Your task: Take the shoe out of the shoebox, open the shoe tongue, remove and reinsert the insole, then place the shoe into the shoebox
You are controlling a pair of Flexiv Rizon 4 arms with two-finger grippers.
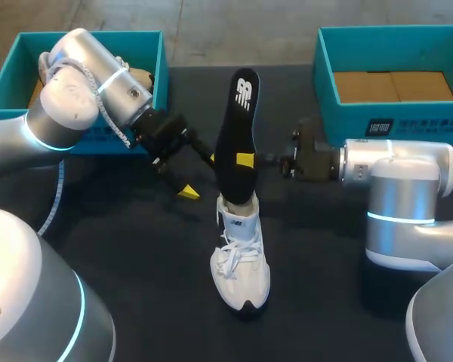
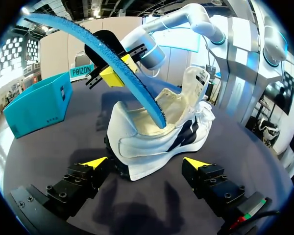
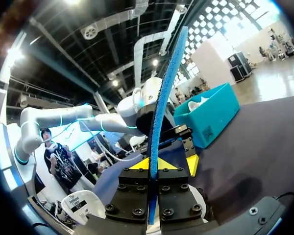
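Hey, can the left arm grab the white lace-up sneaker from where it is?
Probably yes: the open left gripper faces the heel of the white lace-up sneaker, nothing between; the blue-bottomed insole rises above.

The insole (image 2: 137,89) has a rough blue underside (matt black top); the shoe (image 2: 152,144) is white cloth.

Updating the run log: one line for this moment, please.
right gripper: shut on insole | insole: lower end inside shoe | left gripper: open, near shoe

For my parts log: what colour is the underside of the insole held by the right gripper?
Blue; the insole shows it best in the left wrist view.
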